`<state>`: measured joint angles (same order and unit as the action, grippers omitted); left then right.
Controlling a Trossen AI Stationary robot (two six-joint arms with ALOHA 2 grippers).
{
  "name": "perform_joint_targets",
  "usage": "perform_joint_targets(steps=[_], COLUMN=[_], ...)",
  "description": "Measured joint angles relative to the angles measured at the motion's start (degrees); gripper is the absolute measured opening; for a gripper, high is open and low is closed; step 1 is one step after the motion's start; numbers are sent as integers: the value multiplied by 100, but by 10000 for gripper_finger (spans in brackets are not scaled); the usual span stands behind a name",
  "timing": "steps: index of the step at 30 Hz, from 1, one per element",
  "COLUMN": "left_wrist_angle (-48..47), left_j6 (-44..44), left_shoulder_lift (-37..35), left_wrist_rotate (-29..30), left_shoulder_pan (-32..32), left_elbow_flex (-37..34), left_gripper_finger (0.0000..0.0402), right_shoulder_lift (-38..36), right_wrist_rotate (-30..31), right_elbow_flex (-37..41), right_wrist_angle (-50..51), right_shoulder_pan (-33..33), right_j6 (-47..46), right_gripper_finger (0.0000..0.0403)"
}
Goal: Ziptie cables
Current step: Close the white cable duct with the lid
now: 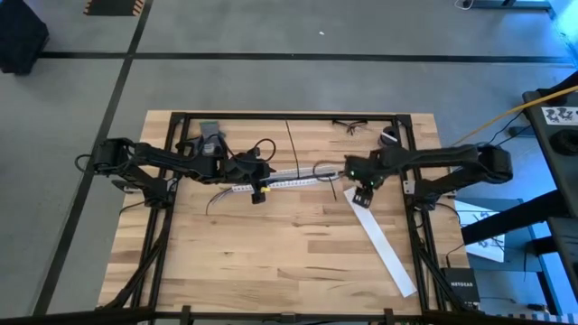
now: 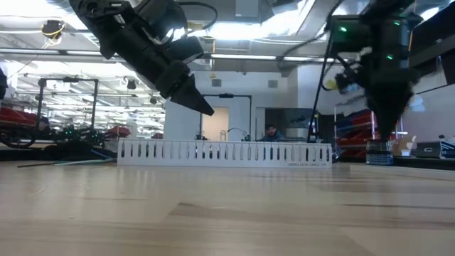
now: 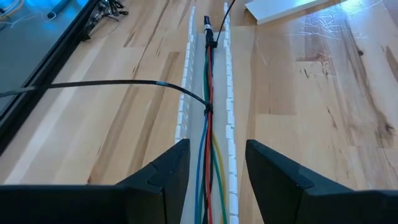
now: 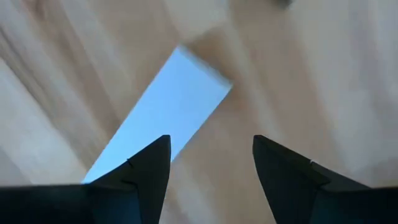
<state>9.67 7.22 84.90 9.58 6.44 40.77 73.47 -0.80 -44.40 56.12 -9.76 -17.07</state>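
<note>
Pale matt wood-plank table (image 1: 271,244), white slotted plastic channel (image 3: 231,124), smooth glossy-sheathed cables (image 3: 209,143), black plastic ziptie (image 3: 124,84)

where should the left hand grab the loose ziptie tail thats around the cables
Grip the ziptie tail along its free stretch outside the channel, coming from above, fingers across it. It arcs sideways off the cables above the wood, leaving room underneath. Left hand is open.

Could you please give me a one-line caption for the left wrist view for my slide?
Open left gripper straddling the white slotted plastic channel, where coloured cables lie cinched by a thin black ziptie.
</note>
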Motion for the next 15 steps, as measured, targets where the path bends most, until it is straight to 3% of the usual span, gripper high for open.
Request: perform_joint_targets(steps=[5,10,15], left_wrist_angle=[2,15,0], left_j6=[4,2,-125], left_shoulder_lift=[0,-2,1], left_wrist_rotate=[1,1,3], left_shoulder_pan=[0,0,0], left_elbow_flex=[0,0,0], left_gripper_finger=[150,150,150], right_shoulder_lift=[-4,-4,-4], right_wrist_rotate=[41,682,861], right_elbow_flex=[262,165,168], right_wrist_angle=[-61,-213,-695], right_shoulder_pan=[765,1365,1543], right_j6=[-1352,-2386,-2643], right_gripper_finger=[222,222,223])
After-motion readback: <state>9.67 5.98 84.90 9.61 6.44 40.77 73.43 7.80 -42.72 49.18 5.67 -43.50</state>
